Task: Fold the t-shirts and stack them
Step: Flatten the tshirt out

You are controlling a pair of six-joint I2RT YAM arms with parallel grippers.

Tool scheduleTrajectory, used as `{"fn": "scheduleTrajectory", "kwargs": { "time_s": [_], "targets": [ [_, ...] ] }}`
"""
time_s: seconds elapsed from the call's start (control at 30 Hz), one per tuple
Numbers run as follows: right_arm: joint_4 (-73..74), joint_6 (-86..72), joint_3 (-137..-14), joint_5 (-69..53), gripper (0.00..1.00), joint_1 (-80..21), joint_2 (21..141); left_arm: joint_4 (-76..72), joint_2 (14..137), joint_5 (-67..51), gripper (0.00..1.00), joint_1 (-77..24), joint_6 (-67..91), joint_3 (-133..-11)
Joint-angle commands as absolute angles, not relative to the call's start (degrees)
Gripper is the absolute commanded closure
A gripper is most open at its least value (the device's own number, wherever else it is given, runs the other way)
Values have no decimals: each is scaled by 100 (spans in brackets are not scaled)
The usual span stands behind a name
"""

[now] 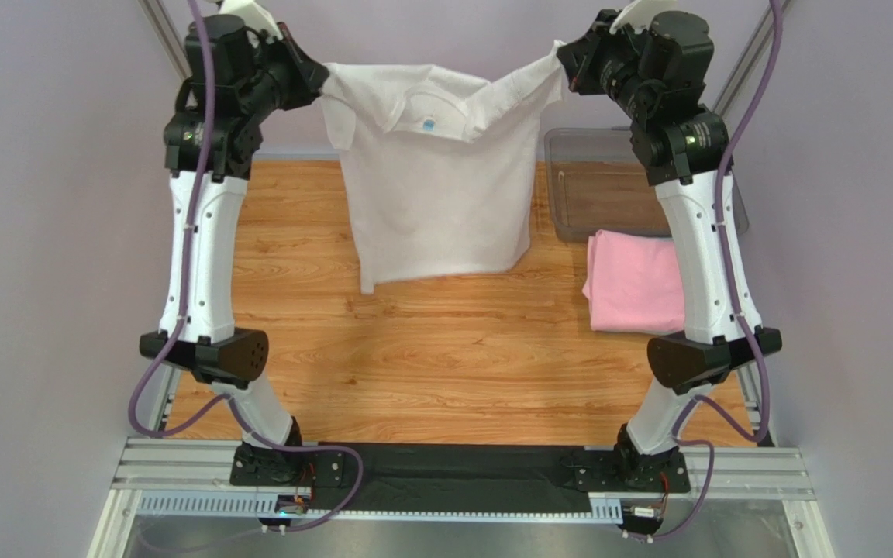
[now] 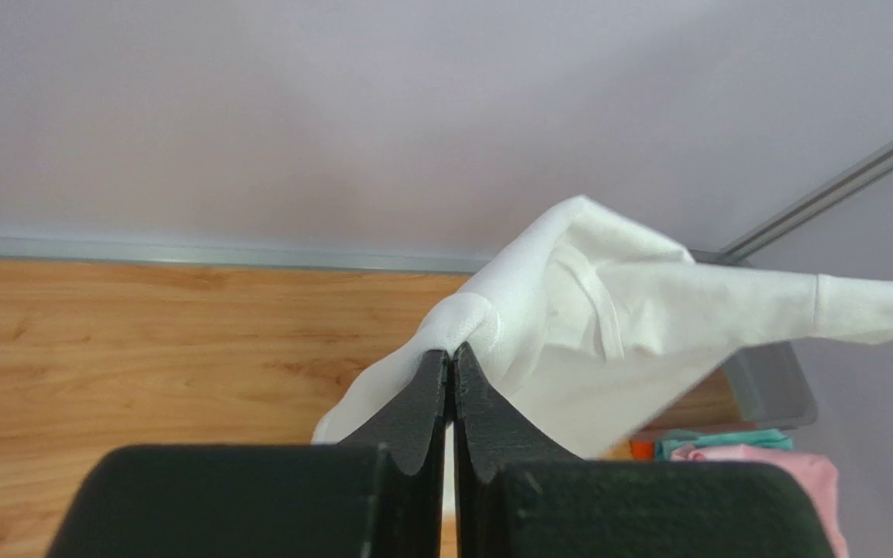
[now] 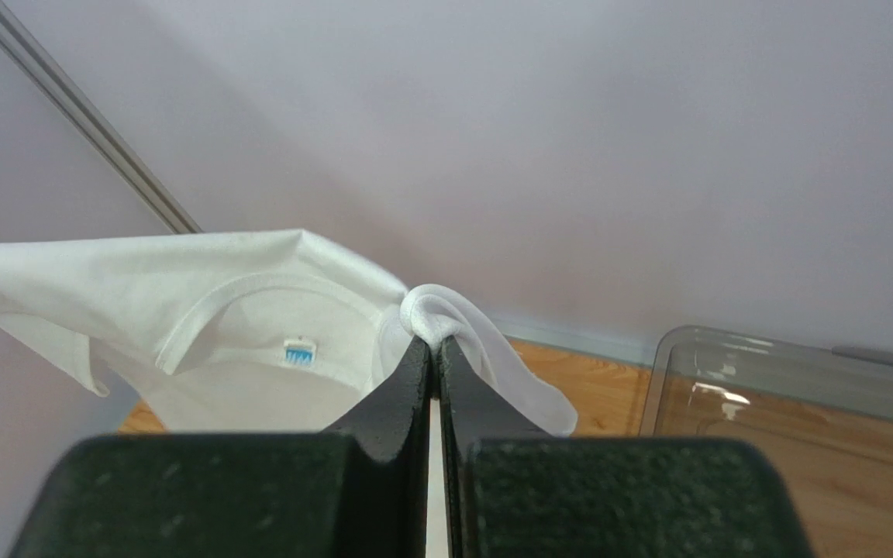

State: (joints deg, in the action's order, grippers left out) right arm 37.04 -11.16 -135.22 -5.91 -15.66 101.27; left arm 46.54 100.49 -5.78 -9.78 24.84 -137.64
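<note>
White t-shirt, hung spread between left gripper and right gripper, both pinched tight on its shoulders; lay-out step, likely needing an even lowering onto table.

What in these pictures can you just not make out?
- Right wrist view: the print on the tag of the white tee is too small to read.
- Top view: the right side of the pink tee is behind the right arm.
- Left wrist view: only a sliver of the teal cloth shows past the white tee.
- Top view: the right part of the bin is behind the right arm. The right wrist view cuts the bin off at the edge.
</note>
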Motion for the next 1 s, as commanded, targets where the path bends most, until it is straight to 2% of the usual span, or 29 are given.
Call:
{"fn": "scheduleTrajectory", "kwargs": {
  "time_s": [0.0,0.13,0.3,0.33,0.43,0.57,0.6,0.63,0.67,0.7,0.73,0.77,0.8,0.83,0.87,0.9,0.93,0.97],
  "targets": [
    [3437,-1204,-13722,-835,100,-1582,9442,4676,9142,-1292,100,-590,2698,-13951],
    [3296,-1318,-11993,-914,100,-1565,8492,4570,8079,-1292,100,-536,2567,-12048],
    [3164,-1643,-9096,-1213,100,-1573,7263,4518,7033,-1082,100,-536,2671,-9611],
    [3155,-1696,-8723,-1282,100,-1573,7121,4509,6666,-837,100,-536,2855,-8693],
    [3085,-1881,-7246,-1406,100,-1573,6698,4429,5927,-57,100,-536,3250,-6952],
    [3637,-1951,-6128,-898,100,-1573,6530,4544,5108,677,99,-536,3919,-5119],
    [3700,-1995,-5917,-757,100,-1573,6530,4544,4880,642,85,-536,3972,-4828],
    [3744,-2030,-5602,-617,99,-1573,6522,4544,4765,650,77,-536,4016,-4329],
    [3753,-2039,-5468,-389,94,-1573,6521,4640,4659,685,68,-536,4147,-4124],
    [3753,-2039,-5380,-282,92,-1573,6530,4736,4423,720,39,-536,4270,-3957],
    [3814,-2030,-5301,-90,91,-1573,6548,4790,4299,695,32,-536,4480,-3694],
    [3849,-2030,-5309,-36,79,-1573,6565,4790,4159,660,23,-536,4552,-3613],
    [3902,-2013,-5326,-9,70,-1573,6574,4807,3914,650,1,-536,4588,-3604],
    [3963,-2021,-5378,-9,59,-1573,6574,4886,3772,685,0,-536,4649,-3638],
    [3955,-2004,-5440,-9,28,-1573,6539,4965,3570,781,0,-536,4667,-3769],
    [3981,-1978,-5493,-17,9,-1573,6513,5027,3481,834,0,-536,4684,-3823],
    [4016,-1925,-5537,-131,0,-1591,6452,5062,3420,870,0,-536,4650,-3867],
    [4017,-1916,-5581,-184,0,-1591,6399,5071,3367,870,0,-536,4623,-3919]
  ]
}}
